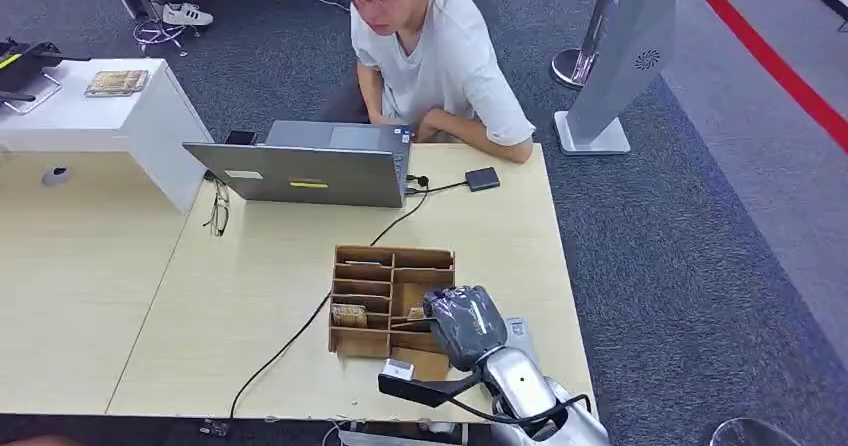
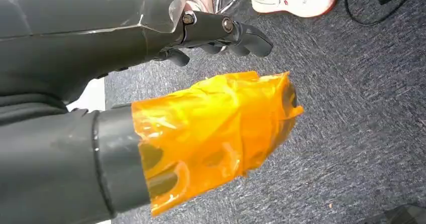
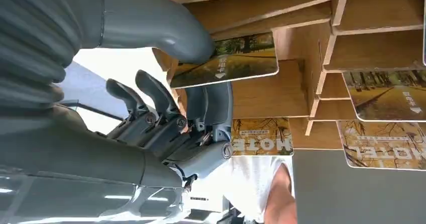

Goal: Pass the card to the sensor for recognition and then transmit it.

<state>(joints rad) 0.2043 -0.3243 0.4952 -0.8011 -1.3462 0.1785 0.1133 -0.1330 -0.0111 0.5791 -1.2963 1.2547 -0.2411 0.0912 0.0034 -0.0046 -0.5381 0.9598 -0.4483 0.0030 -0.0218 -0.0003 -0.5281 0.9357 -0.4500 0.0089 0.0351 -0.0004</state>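
Right hand [image 3: 166,113] pinches card [image 3: 236,63] at wooden organizer [image 1: 385,266].

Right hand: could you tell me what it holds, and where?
The right hand pinches a card by one end, between thumb and fingers, at the wooden organizer.
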